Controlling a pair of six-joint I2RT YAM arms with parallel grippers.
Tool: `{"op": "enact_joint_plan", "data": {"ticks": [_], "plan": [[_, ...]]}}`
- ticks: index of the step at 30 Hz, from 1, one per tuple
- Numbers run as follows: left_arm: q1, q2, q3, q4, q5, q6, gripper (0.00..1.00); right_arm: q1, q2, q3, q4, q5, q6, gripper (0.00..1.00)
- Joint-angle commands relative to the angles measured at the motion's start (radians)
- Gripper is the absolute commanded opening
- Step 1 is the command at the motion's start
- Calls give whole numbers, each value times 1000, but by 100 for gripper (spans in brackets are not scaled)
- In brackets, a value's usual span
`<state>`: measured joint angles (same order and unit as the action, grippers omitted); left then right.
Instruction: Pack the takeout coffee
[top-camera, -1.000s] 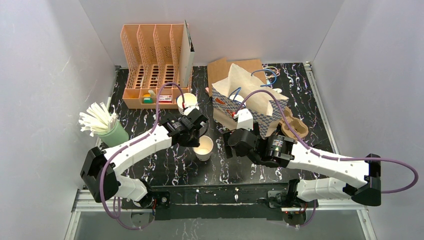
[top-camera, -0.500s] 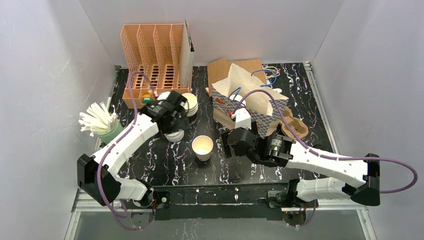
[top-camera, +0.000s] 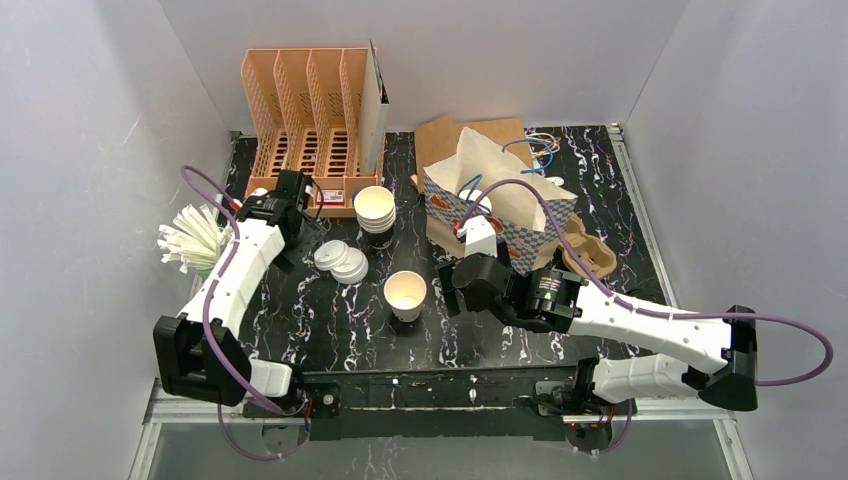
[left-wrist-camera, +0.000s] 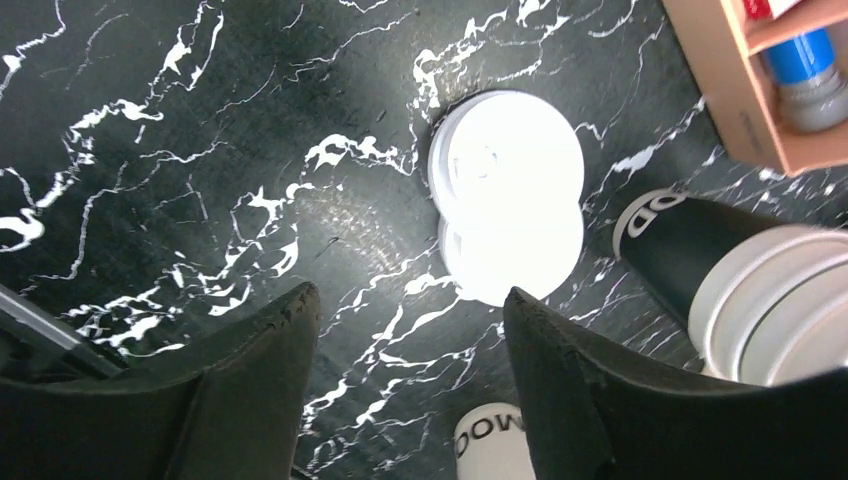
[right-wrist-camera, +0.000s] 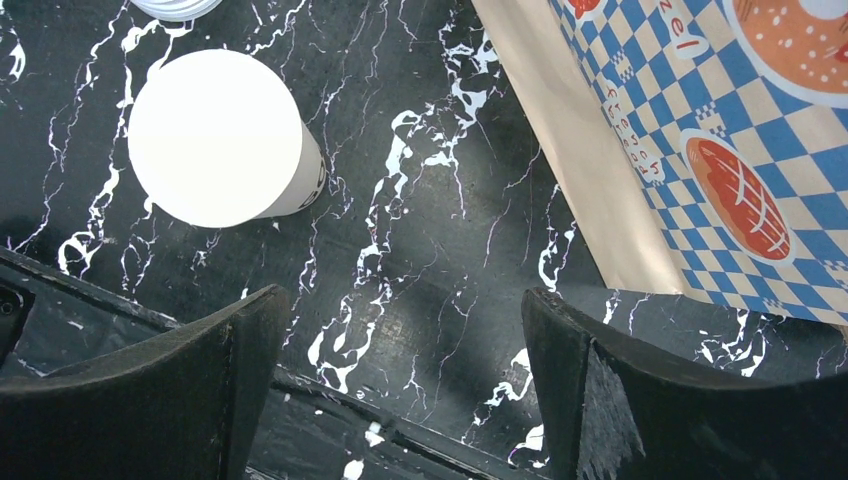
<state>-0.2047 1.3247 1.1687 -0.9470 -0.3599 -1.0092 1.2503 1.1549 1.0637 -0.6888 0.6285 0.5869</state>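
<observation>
Beside the lids (left-wrist-camera: 505, 170), a cup (left-wrist-camera: 700, 250) shows the letters "OD"; left claw (left-wrist-camera: 410, 310) and right claw (right-wrist-camera: 400, 320) both stand wide, empty.

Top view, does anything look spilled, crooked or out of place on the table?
Nothing spilled. The white lids lie loose, overlapping on the table, on no cup; the lone paper cup stands open in the middle. The pulp tray looks empty beside the bag.
</observation>
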Motion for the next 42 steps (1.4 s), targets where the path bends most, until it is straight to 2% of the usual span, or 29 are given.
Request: {"op": "enact_joint_plan", "data": {"ticks": [1,5,12,18,35,42], "plan": [[16,30,-13,51,-46,-157,62,-6,-11,-4,37,6,-20,95],[22,68,-30,124,6,-207,56,-9,-11,-4,38,5,-29,95],[23,128,-48,169,40,-258,52,-17,-10,-2,46,5,-50,95],[26,171,-60,174,39,-297,41,-21,-10,-1,46,1,-60,95],[44,253,-90,197,78,-310,37,-39,-2,4,50,-10,-89,95],[47,277,-98,199,94,-310,28,-44,6,10,52,-13,-98,95]]}}
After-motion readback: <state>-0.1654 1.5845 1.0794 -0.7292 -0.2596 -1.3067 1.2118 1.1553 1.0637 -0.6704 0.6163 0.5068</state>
